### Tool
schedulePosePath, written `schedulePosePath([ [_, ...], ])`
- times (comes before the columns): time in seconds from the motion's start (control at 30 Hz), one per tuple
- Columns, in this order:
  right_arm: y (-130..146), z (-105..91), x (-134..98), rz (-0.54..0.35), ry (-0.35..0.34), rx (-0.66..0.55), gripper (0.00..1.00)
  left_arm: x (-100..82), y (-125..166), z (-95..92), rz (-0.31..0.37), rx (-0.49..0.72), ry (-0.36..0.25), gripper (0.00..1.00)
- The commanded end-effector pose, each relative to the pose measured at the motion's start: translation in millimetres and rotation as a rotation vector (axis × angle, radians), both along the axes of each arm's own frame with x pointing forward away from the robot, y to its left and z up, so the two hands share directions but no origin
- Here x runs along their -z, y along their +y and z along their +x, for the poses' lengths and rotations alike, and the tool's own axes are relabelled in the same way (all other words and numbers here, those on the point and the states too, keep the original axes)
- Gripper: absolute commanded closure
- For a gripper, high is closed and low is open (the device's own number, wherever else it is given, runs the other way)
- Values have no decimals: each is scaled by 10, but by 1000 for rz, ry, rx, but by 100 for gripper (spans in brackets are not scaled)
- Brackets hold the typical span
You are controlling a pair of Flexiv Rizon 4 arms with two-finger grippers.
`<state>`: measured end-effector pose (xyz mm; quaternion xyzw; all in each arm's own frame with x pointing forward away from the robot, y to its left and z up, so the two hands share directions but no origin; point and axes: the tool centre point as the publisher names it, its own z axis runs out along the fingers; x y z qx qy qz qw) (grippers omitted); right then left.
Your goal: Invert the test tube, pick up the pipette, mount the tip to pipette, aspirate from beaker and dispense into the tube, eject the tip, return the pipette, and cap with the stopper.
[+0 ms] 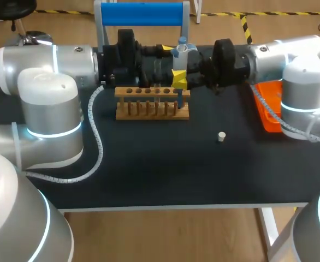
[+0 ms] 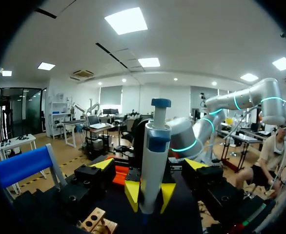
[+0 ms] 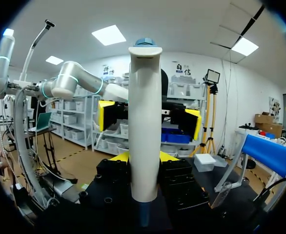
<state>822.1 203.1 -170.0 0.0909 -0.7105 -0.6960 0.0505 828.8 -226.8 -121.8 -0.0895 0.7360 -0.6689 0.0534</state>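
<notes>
The pipette (image 3: 144, 122) stands upright between the right fingers (image 3: 119, 157). Their two yellow tips lie against its white body from both sides, so these fingers are narrow and they hold it. The plunger end is well above the tips, and the lower end goes down past them.

The left fingers (image 2: 103, 165) are spread wide and touch nothing. They point at the pipette from the opposite side. In the left wrist view it is ahead of them, in the middle of their opening, with a clear gap to each yellow tip (the two tips that hug the body there belong to the right fingers).

In the head view both arms meet at the back of the tabletop (image 1: 165, 169), and the pipette rises between the two black gripper bodies. The wooden rack (image 1: 152, 103) stands just under the fingers, a little to the front of them, with a row of holes in its top bar. The small white stopper (image 1: 221, 136) lies on the tabletop alone, well apart from both pairs of fingers, on the right arm's side of the rack. An orange tray (image 1: 266, 112) lies further to that side, partly under the right arm.
</notes>
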Motion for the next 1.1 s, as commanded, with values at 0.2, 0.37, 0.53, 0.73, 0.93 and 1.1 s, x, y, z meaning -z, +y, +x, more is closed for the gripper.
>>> schedulePosePath([
  [0.2, 30, -18, 1, 4, -2, 6, 100, 8, -6, -3, -3, -2, -1, 52],
  [0.37, 34, -20, 4, 5, 1, 7, 100, 8, -6, -3, -3, -2, -1, 74],
  [0.53, 48, -25, 5, 7, 4, 5, 100, 8, -6, -3, -3, -2, -1, 100],
  [0.73, 54, -32, 5, 3, 7, -6, 62, 8, -6, -3, -3, -2, -1, 100],
  [0.93, 46, -36, 5, 3, 6, -10, 0, 8, -6, -3, -3, -2, -1, 100],
  [1.1, -27, -52, 6, 3, 4, -19, 0, 8, -6, -3, -3, -2, -1, 100],
])
